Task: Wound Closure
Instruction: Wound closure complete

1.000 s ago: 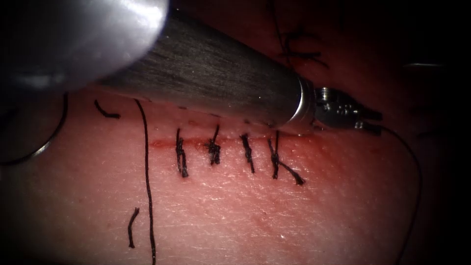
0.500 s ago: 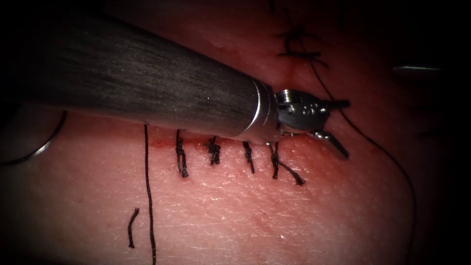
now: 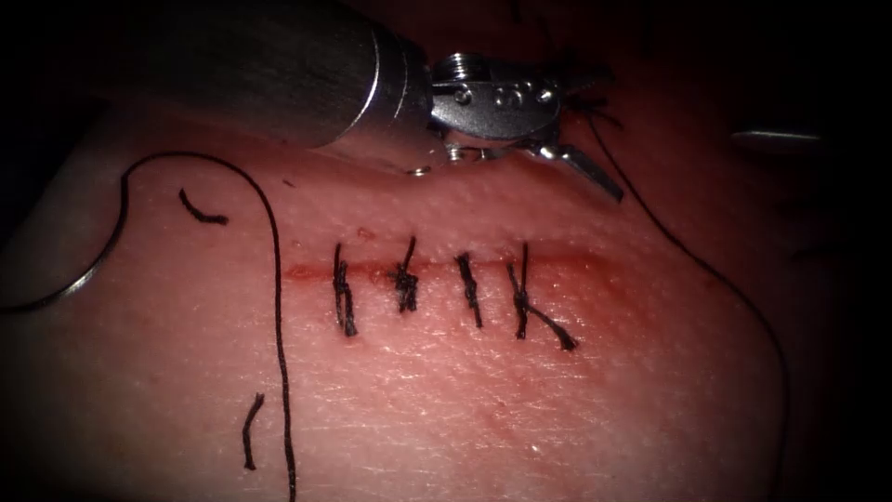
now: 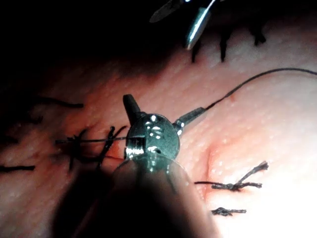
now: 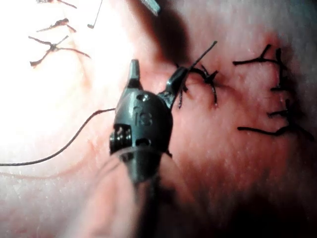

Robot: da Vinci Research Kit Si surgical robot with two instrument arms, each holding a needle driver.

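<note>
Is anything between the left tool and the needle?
Only a thread loop on the tissue. The needle lies free at the tissue's left edge; left tool and right tool are open, empty.

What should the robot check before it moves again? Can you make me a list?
1. Left tool open, holding nothing: ok.
2. Right tool open, holding nothing: ok.
3. Needle lying on the tissue, left of the cut, unheld: ok.
4. Needle tip out of the tissue: cannot tell.
5. Thread clear of the left tool's jaw: cannot tell.
6. Four stitches cross the cut: ok.
</note>
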